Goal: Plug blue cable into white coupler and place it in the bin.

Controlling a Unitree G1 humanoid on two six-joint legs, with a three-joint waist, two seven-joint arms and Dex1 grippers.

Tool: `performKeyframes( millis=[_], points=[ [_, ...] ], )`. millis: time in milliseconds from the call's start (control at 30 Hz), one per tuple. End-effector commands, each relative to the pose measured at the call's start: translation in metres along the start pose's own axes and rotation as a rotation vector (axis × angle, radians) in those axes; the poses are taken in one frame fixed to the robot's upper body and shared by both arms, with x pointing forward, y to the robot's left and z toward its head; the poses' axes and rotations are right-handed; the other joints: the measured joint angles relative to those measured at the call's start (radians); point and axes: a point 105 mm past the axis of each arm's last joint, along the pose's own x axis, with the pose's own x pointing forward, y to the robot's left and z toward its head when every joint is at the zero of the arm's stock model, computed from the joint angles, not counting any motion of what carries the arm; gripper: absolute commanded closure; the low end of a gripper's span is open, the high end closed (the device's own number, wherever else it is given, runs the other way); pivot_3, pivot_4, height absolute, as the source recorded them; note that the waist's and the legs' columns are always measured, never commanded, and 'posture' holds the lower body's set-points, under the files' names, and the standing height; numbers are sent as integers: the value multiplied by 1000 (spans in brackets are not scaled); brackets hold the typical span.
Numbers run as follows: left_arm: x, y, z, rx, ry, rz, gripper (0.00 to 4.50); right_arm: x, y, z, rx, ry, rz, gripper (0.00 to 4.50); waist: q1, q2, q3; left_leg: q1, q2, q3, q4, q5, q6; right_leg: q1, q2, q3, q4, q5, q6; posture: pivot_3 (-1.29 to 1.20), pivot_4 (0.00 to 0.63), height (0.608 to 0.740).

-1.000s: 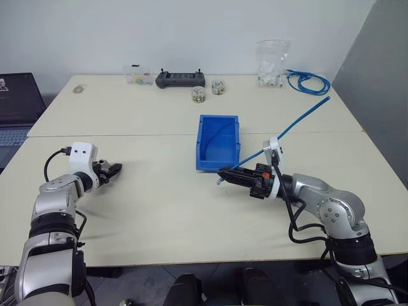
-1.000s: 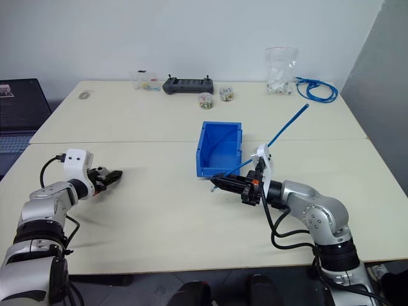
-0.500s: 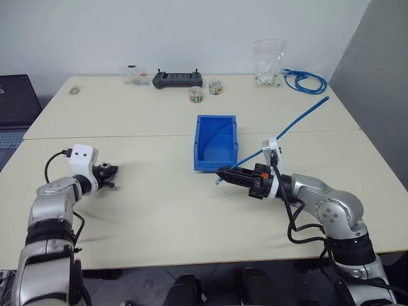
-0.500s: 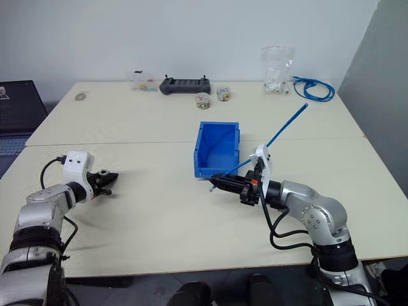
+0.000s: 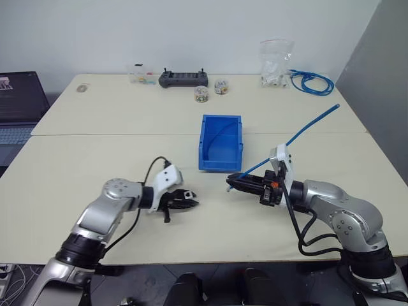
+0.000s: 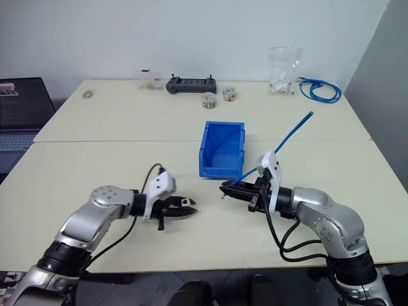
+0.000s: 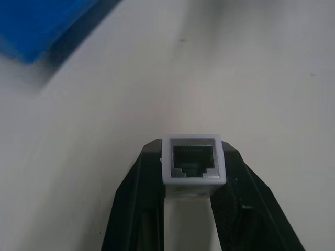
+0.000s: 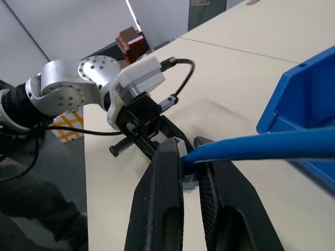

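My left gripper (image 5: 189, 203) hovers low over the table's middle front, pointing toward the right arm. It is shut on the white coupler (image 7: 193, 165), whose dark socket face looks outward between the black fingers (image 7: 137, 209). A short gap to the right, my right gripper (image 5: 234, 183) points back at it, shut on the plug end of the blue cable (image 8: 261, 144). The cable's strand (image 5: 310, 125) rises up and away to the right. The blue bin (image 5: 220, 164) stands open-topped just behind the two grippers, with only a thin shadow curving inside it.
Along the far edge stand a black controller (image 5: 183, 78), two small jars (image 5: 201, 94), a small clear box (image 5: 141, 75), a clear bag of white parts (image 5: 274, 60) and a coiled blue cable (image 5: 309, 81). A laptop (image 5: 19, 95) sits at the far left.
My left gripper closed on the coupler at the table's left, then the arm swung right to the middle, facing the right gripper. The right arm kept its place and its grip on the cable.
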Motion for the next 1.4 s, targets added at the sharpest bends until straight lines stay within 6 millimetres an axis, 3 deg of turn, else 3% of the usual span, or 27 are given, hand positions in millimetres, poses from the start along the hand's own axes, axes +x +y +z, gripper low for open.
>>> performKeyframes(
  millis=[33, 233, 600, 1400],
  points=[
    [13, -3, 1, 91, 50, -62, 3708, 0, 7, 6, -97, -7, 7, 4375, -8, 0, 0, 0, 0, 0, 0, 0, 0, 0, 0, 0, 0, 0, 0, 0, 150, 740],
    [25, -1, -12, 115, 126, -98, 3708, 17, 5, -4, -212, 53, 30, 4375, -11, 0, 0, 2, 0, 0, 0, 0, 0, 1, 2, 0, 1, -3, 5, 0, 150, 740],
    [24, -7, -16, 94, 149, -138, 3708, 65, 3, -13, -355, 111, 126, 4375, -11, -1, -1, 2, 0, -1, 1, 0, 0, 1, 2, 0, 1, -3, 5, 0, 150, 740],
    [20, -7, -20, 86, 189, -158, 3708, 84, 3, -31, -438, 199, 199, 4376, -13, 0, -1, 3, 1, -1, 1, 0, 0, 1, 3, 0, 2, 0, 0, 0, 150, 740]
  ],
)
